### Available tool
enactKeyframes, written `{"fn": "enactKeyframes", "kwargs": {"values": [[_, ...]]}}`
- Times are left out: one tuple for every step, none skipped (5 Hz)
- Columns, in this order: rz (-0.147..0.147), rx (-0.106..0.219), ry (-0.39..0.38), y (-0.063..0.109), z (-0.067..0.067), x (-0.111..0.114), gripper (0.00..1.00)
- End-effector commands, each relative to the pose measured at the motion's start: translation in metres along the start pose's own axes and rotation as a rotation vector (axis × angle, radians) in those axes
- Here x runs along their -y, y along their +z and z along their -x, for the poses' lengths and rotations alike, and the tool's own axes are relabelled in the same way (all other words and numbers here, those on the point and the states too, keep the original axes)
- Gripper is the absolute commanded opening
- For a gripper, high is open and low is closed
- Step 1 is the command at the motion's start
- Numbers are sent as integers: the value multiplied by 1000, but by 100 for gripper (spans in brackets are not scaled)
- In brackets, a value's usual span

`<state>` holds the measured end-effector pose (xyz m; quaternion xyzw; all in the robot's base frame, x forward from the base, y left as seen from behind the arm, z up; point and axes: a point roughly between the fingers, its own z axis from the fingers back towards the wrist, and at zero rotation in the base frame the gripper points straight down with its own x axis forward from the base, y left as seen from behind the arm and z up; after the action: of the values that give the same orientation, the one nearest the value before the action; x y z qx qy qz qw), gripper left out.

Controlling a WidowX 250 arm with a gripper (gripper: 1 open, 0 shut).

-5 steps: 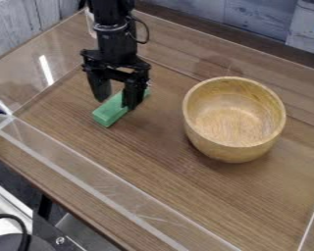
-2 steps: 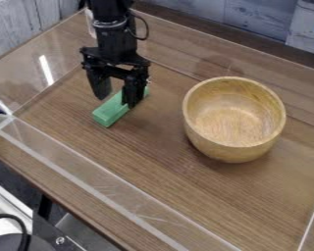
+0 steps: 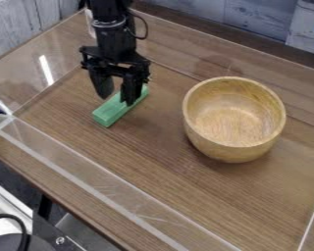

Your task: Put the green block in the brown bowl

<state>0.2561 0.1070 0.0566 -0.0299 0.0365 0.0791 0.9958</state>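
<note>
Green block: The small bar (image 3: 114, 110) lies flat on the wooden table, slanting from the lower left toward the upper right of the view, its long axis pointing up toward the robot arm's right-hand side in the camera view.
Block's near end: The lower-left end sits in plain sight, on bare wood.
Block's upper part: Dark parts of the gripper cover some of it; the far end shows only in part beside them.
Gripper: The black gripper (image 3: 118, 86) points down over the block, the right finger in front of its upper part, the left one off its left side. The fingers stand apart; whether either touches the block cannot be told.
Fingertips: Dark and small in the view, they are hard to make out against the shadowed space between them.
Brown bowl: The round wooden bowl (image 3: 235, 119) stands upright to the right of the block in the view, well apart from it, its opening facing up and its pale inside showing.
Robot arm: The black arm (image 3: 111, 12) reaches in from the top edge, where the frame cuts it off.
Table: The brown wooden top (image 3: 160, 181) runs beneath block and bowl.
Lower left corner: Black cables (image 3: 8, 218) show beyond the table's edge, cut off by the frame.
</note>
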Motion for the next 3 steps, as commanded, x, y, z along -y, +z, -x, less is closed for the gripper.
{"fn": "enactKeyframes", "kwargs": {"values": [[-16, 47, 8, 11, -9, -5, 0], [-14, 52, 4, 16, -9, -3, 0], [-11, 64, -5, 26, -10, 1, 0]]}}
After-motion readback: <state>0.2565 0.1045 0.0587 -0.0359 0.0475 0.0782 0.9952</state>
